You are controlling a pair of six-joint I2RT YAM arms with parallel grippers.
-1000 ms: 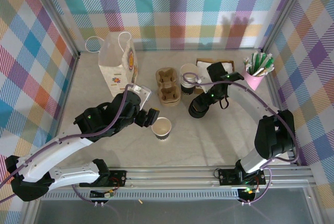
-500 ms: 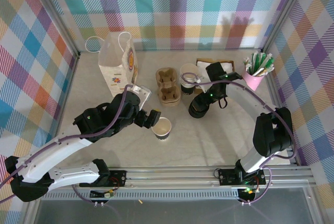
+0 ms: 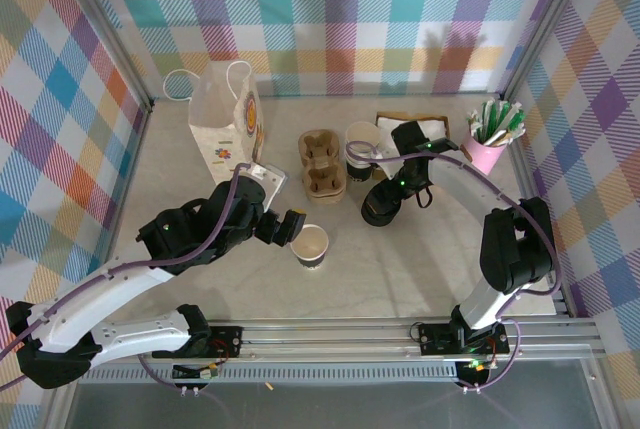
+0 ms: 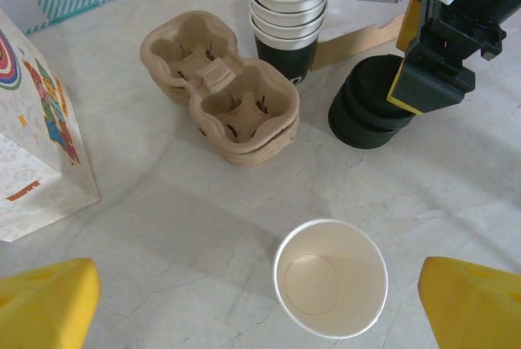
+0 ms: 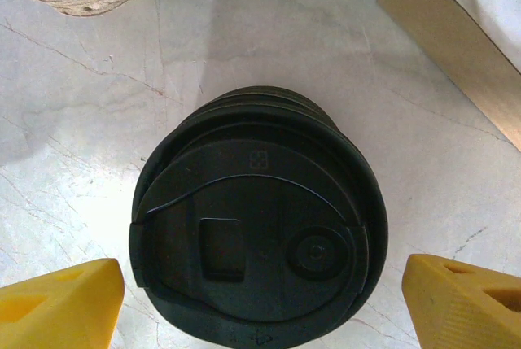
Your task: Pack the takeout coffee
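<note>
- Your left end effector (image 4: 260,308) is hanging released; the lidless cup (image 4: 330,277) is standing just ahead, off its centreline, so a skewed approach risks tipping it.
- Your right end effector (image 5: 260,300) is hovering released over the lids (image 5: 256,231); gripping low risks lifting several.

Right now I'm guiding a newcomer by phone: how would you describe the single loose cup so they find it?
Start at the white paper bag at the back left, then come forward past the cardboard cup carriers. The single cup stands alone beside the open left claw. Unlike the stack of cups behind it, it is a lone, unstacked cup.
</note>
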